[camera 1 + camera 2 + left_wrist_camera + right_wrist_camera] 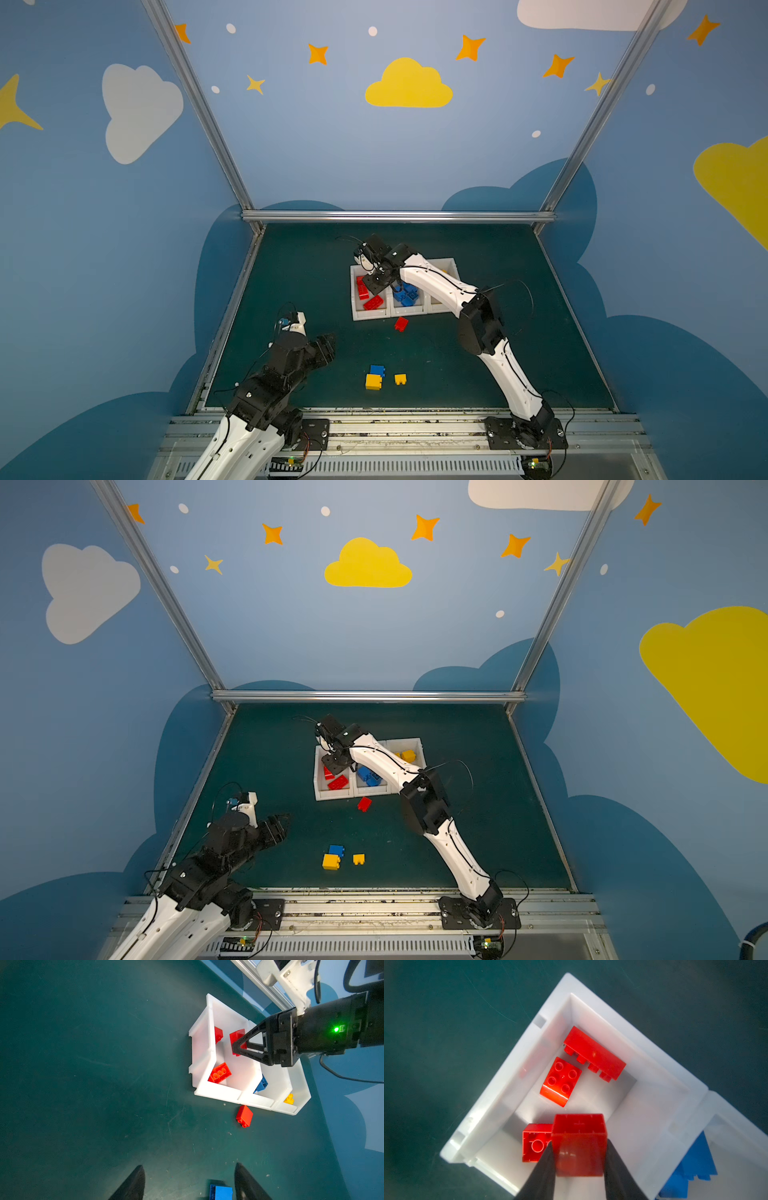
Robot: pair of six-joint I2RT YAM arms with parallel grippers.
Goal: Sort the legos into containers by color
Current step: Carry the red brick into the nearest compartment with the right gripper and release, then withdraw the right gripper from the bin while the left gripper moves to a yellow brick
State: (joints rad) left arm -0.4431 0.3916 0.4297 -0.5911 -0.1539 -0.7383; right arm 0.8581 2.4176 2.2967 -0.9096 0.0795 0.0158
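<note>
- Right wrist view: the right claw (579,1145) pinches a red brick (579,1126) over the white bin (517,1068), which has three red bricks (562,1081) in it.
- The left claw (189,1166) is wide and empty above the green worktop (83,1084), with a blue brick (221,1192) near it.
- A loose red brick (244,1115) lies on the worktop near the white bin.

My right arm (440,282) stretches forward, right pincer (579,1145) pointing down, clamped on a red brick (579,1126). My left pincer (189,1166) hovers, fingers apart.
</note>
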